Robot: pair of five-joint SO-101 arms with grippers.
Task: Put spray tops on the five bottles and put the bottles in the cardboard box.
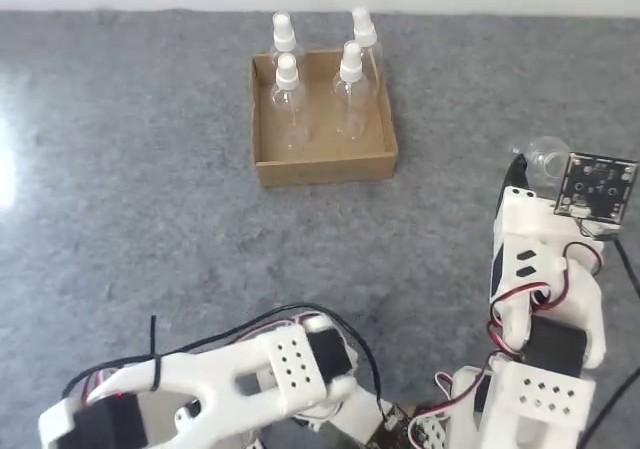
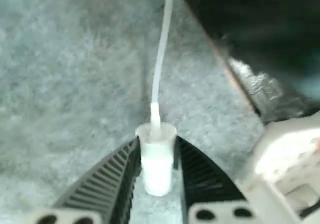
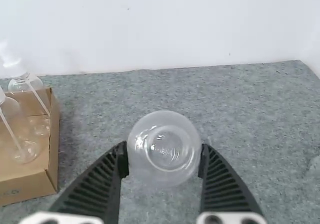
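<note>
Clear bottle (image 3: 162, 134) is awaiting its top (image 2: 157, 166).
Seeing right gripper (image 3: 164, 155) clamping bottle, left gripper (image 2: 157, 148) pinching top; tube (image 2: 161, 59) needs centring over bottle before lowering.

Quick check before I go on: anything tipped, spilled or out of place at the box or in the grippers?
Nothing stands out. Four capped bottles stand upright at the cardboard box, and nothing has spilled. The right gripper grips the fifth bottle, and the left gripper grips a spray top.
</note>
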